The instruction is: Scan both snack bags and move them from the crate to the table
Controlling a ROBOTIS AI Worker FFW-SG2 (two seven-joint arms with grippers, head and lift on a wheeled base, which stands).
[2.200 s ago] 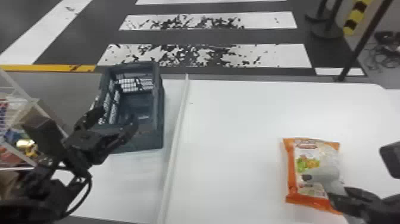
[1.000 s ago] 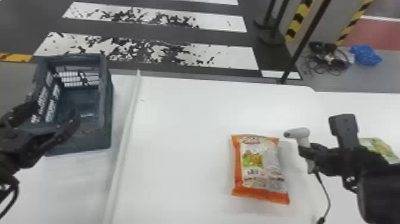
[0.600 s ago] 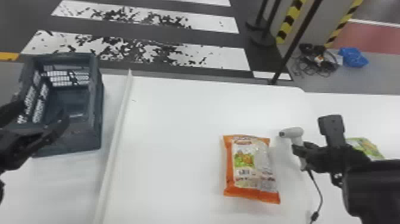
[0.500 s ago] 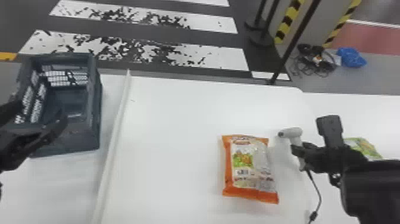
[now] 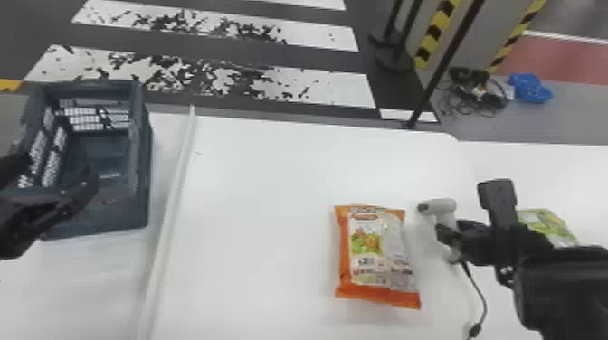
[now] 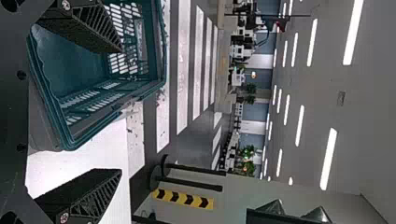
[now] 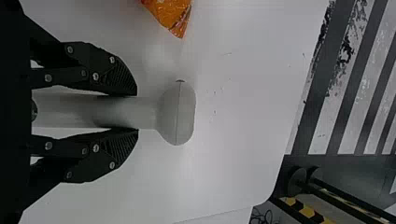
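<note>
Right gripper is clasping the grey scanner by its handle, fingers parted only by its thickness; left gripper is hanging wide open, empty, near the crate. Orange snack bag and green bag are lying on the table.

A big indoor hall, most likely a robot lab or test floor. In the head view, crosswalk stripes are painted on the floor beyond the table, toward eleven o'clock. Black posts stand at one o'clock near yellow-black tape, and loose cables lie at two. The left wrist view adds rows of ceiling lights and distant green plants.
</note>
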